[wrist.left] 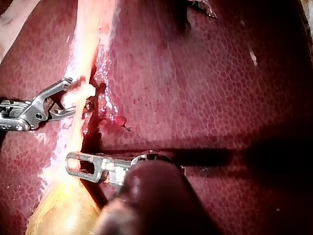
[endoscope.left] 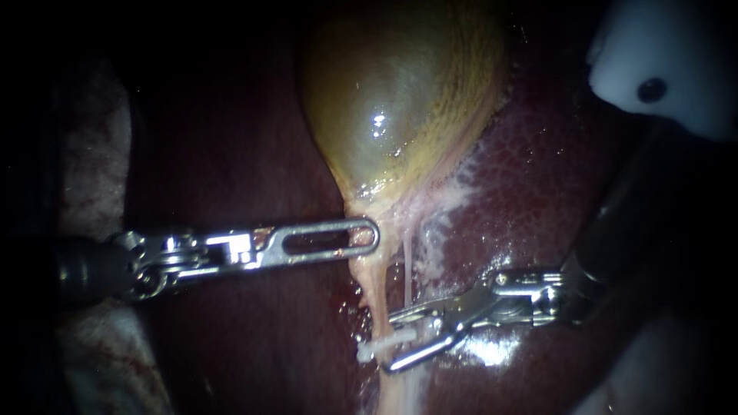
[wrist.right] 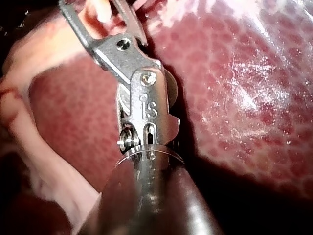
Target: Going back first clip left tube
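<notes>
The yellow-green gallbladder (endoscope.left: 400, 100) lies on the dark red liver (endoscope.left: 538, 177). Two tubes run down from its neck: a thicker pink left tube (endoscope.left: 374, 300) and a thin pale right tube (endoscope.left: 407, 269). A white clip (endoscope.left: 379, 349) sits across the left tube. My right instrument (endoscope.left: 390, 342) has its jaws open on either side of the clip. The left wrist view shows the same: right instrument (wrist.left: 71, 96) open around the clip (wrist.left: 80, 93). My left instrument (endoscope.left: 373, 234) holds the gallbladder's neck, its slotted jaw lying flat over the tissue (wrist.left: 73, 164).
A white plastic part (endoscope.left: 669, 61) with a dark hole sits at the upper right, above my right instrument's shaft. Pale stained cloth (endoscope.left: 84, 169) lies along the left edge. Wet liver surface (wrist.right: 244, 98) lies beside my right instrument.
</notes>
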You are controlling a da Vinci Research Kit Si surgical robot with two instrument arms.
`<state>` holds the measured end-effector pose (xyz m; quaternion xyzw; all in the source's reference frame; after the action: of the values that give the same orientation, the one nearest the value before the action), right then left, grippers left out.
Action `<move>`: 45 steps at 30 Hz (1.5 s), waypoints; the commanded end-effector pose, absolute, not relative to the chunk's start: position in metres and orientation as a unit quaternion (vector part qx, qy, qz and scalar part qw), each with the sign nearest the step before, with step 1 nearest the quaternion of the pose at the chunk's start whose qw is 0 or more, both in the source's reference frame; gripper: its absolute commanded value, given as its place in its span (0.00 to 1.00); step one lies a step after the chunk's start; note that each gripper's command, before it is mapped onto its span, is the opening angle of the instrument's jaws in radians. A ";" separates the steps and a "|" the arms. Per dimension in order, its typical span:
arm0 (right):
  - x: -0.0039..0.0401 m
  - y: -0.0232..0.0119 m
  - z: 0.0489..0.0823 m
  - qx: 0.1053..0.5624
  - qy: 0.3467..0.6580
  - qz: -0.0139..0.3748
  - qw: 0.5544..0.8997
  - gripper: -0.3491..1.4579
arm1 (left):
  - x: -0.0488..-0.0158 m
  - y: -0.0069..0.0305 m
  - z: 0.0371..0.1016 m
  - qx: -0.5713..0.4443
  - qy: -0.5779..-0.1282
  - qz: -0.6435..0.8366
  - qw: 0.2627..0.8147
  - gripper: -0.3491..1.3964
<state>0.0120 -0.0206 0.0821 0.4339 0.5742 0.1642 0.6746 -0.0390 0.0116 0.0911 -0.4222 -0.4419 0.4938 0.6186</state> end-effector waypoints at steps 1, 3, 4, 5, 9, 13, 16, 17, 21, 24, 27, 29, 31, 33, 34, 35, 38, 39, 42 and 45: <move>0.0118 -0.0205 0.0820 0.433 0.575 0.163 0.675 0.45 | -0.0390 0.0117 0.0911 -0.422 -0.442 0.494 0.618 0.00; 0.0116 -0.0203 0.0819 0.429 0.577 0.161 0.676 0.45 | -0.0390 0.0117 0.0911 -0.422 -0.442 0.494 0.618 0.00; 0.0115 -0.0202 0.0819 0.427 0.578 0.159 0.677 0.45 | -0.0390 0.0117 0.0911 -0.422 -0.442 0.494 0.618 0.00; 0.0114 -0.0202 0.0819 0.428 0.578 0.159 0.676 0.45 | -0.0390 0.0117 0.0911 -0.422 -0.442 0.494 0.618 0.00; 0.0106 -0.0201 0.0817 0.428 0.578 0.158 0.676 0.45 | -0.0390 0.0117 0.0911 -0.422 -0.442 0.494 0.618 0.00; 0.0095 -0.0199 0.0813 0.423 0.579 0.161 0.678 0.45 | -0.0390 0.0116 0.0911 -0.422 -0.442 0.494 0.618 0.00; 0.0086 -0.0195 0.0808 0.420 0.580 0.162 0.679 0.45 | -0.0390 0.0116 0.0912 -0.422 -0.442 0.494 0.618 0.00; 0.0082 -0.0194 0.0806 0.418 0.580 0.161 0.680 0.45 | -0.0390 0.0116 0.0912 -0.422 -0.442 0.494 0.618 0.00; 0.0071 -0.0188 0.0797 0.411 0.584 0.157 0.682 0.45 | -0.0391 0.0116 0.0912 -0.423 -0.442 0.494 0.618 0.00; 0.0064 -0.0184 0.0788 0.403 0.586 0.156 0.685 0.45 | -0.0391 0.0115 0.0912 -0.423 -0.442 0.494 0.618 0.00; 0.0057 -0.0181 0.0779 0.395 0.590 0.150 0.688 0.45 | -0.0391 0.0115 0.0913 -0.423 -0.442 0.494 0.618 0.00; 0.0052 -0.0180 0.0775 0.392 0.591 0.144 0.691 0.45 | -0.0391 0.0115 0.0913 -0.423 -0.442 0.494 0.618 0.00; 0.0047 -0.0176 0.0768 0.391 0.591 0.139 0.692 0.45 | -0.0391 0.0115 0.0914 -0.423 -0.442 0.494 0.618 0.00; 0.0042 -0.0173 0.0762 0.387 0.592 0.130 0.695 0.45 | -0.0391 0.0115 0.0915 -0.423 -0.442 0.494 0.618 0.00; 0.0040 -0.0172 0.0760 0.386 0.593 0.128 0.695 0.45 | -0.0391 0.0115 0.0915 -0.423 -0.442 0.494 0.618 0.00; 0.0038 -0.0171 0.0757 0.383 0.594 0.124 0.696 0.45 | -0.0391 0.0115 0.0916 -0.423 -0.442 0.494 0.617 0.00; 0.0035 -0.0166 0.0751 0.372 0.599 0.110 0.700 0.45 | -0.0391 0.0114 0.0918 -0.422 -0.441 0.496 0.617 0.00; 0.0034 -0.0165 0.0750 0.368 0.601 0.107 0.701 0.45 | -0.0391 0.0114 0.0919 -0.423 -0.441 0.496 0.617 0.00; 0.0035 -0.0160 0.0747 0.355 0.609 0.094 0.703 0.46 | -0.0391 0.0113 0.0920 -0.422 -0.441 0.497 0.617 0.00; 0.0035 -0.0159 0.0747 0.351 0.611 0.090 0.703 0.48 | -0.0391 0.0113 0.0922 -0.422 -0.441 0.497 0.617 0.00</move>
<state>0.0034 -0.0159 0.0747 0.3493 0.6126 0.0878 0.7036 -0.0391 0.0113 0.0922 -0.4222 -0.4408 0.4971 0.6167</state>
